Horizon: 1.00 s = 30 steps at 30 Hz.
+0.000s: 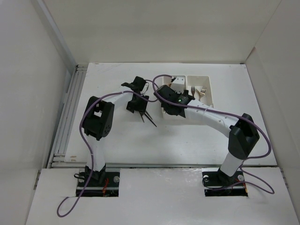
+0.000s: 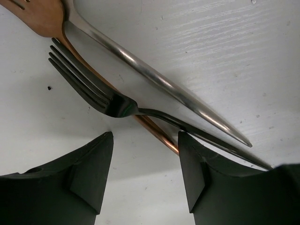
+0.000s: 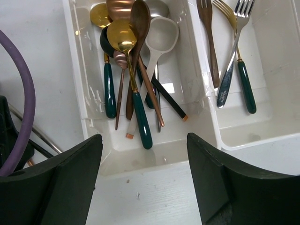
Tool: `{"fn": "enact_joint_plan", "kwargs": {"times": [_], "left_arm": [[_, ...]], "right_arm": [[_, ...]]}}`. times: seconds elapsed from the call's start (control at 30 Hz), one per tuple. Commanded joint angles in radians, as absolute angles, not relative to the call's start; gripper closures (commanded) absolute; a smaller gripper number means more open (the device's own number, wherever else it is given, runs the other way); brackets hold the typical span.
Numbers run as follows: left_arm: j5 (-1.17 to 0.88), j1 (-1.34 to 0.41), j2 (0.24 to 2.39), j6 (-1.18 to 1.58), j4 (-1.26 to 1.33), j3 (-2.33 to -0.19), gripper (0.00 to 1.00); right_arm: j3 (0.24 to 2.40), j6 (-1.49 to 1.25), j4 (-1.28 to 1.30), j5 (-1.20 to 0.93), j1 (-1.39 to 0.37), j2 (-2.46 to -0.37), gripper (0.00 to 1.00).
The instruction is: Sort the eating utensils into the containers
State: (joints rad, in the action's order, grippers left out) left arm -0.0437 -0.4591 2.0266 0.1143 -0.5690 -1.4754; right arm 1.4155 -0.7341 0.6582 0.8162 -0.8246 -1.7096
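White tabletop [image 1: 187, 140]: black fork [image 2: 117, 105] lies just ahead of the parted, empty left gripper [image 2: 145, 136], long axis slanting across its gap, handle apparently under one finger [image 2: 206, 187]; right gripper [image 3: 144, 137], also parted, hangs over the containers [image 3: 206, 117].

Two white bins [image 3: 200, 96] hold three forks [image 3: 228, 70] and about eight spoons [image 3: 122, 37]; three more utensils [image 2: 117, 105] lie loose.

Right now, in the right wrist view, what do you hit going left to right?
purple cable → spoon bin → fork bin. Inside the fork bin the wooden fork comes first; the silver fork and gold fork cross each other, so they are left unordered.
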Motion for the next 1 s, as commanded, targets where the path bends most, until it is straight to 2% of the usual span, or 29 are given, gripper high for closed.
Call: {"fn": "enact_joint_plan", "kwargs": {"times": [0.0,0.07,0.13,0.17,0.2,0.3,0.57,0.7,0.9,0.97], "left_arm": [[-0.012,-0.466,2.057,0.123,-0.572,-1.480,0.45],[0.017,-0.466,2.068,0.112,-0.572,-1.468,0.49],[0.028,-0.444,2.068,0.101,-0.572,-1.456,0.59],[0.028,-0.431,2.068,0.101,-0.572,-1.445,0.66],[0.028,-0.417,2.068,0.101,-0.572,-1.445,0.82],[0.018,-0.362,2.077,0.101,-0.572,-1.445,1.00],[-0.014,-0.253,2.008,0.061,-0.584,-1.413,1.00],[0.095,-0.241,1.895,-0.020,-0.542,-1.375,1.00],[0.453,-0.252,1.705,-0.226,-0.347,-1.261,1.00],[0.504,-0.277,1.669,-0.279,-0.307,-1.231,1.00]], "right_arm": [[1.414,-0.739,0.672,0.845,-0.827,-1.663,0.22],[1.423,-0.739,0.672,0.854,-0.827,-1.663,0.22],[1.424,-0.739,0.681,0.864,-0.827,-1.663,0.22],[1.424,-0.739,0.681,0.864,-0.827,-1.654,0.22],[1.424,-0.739,0.681,0.873,-0.827,-1.654,0.22],[1.424,-0.749,0.690,0.873,-0.827,-1.654,0.22],[1.433,-0.758,0.710,0.882,-0.827,-1.635,0.22],[1.451,-0.720,0.710,0.903,-0.865,-1.635,0.22],[1.485,-0.689,0.689,0.923,-0.910,-1.658,0.22],[1.485,-0.678,0.678,0.923,-0.910,-1.658,0.22]]}}
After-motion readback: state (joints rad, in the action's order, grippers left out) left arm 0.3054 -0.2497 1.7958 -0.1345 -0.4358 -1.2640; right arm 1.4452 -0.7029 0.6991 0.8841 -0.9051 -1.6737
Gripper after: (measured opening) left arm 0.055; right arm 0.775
